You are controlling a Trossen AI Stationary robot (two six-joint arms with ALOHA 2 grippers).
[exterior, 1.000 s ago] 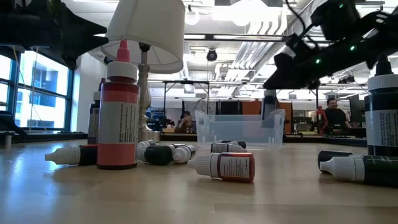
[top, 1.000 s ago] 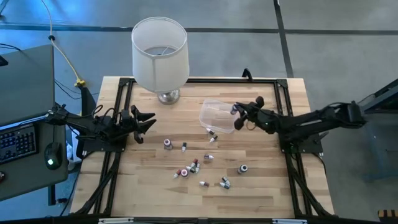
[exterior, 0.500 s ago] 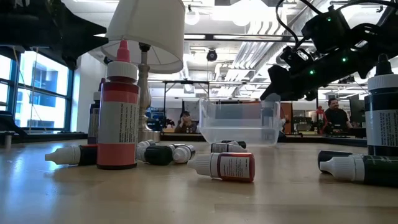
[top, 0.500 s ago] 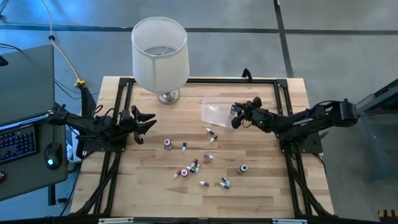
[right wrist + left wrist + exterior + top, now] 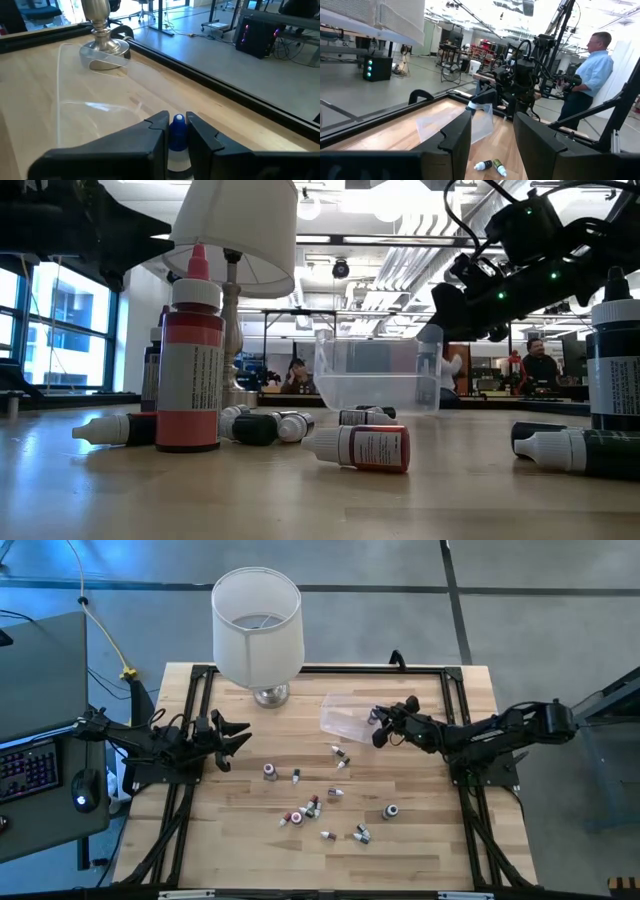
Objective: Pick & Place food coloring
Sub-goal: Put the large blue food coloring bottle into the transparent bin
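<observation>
Several tiny food coloring bottles (image 5: 320, 805) lie scattered on the wooden table; in the low view one red bottle (image 5: 190, 370) stands upright and another (image 5: 365, 448) lies on its side. My right gripper (image 5: 378, 726) is above the right rim of the clear plastic tub (image 5: 345, 718) and is shut on one small bottle (image 5: 178, 131). My left gripper (image 5: 236, 736) waits open at the table's left side, holding nothing. My right gripper pinches the small bottle between its two fingers, at the neck just below the pointed cap (image 5: 178, 122). The cap points up between the fingertips, across the fingers. The fingers slant slightly down from the table's right. The bottle is lifted clear of the table, beside the tub's rim.
A lamp with a white shade (image 5: 257, 625) stands at the far edge, its metal foot (image 5: 104, 47) just beyond the tub. A black frame (image 5: 300, 670) borders the table. People stand in the room beyond the table.
My right gripper has come down a little toward the tub's right rim. The tub has tipped up slightly.
</observation>
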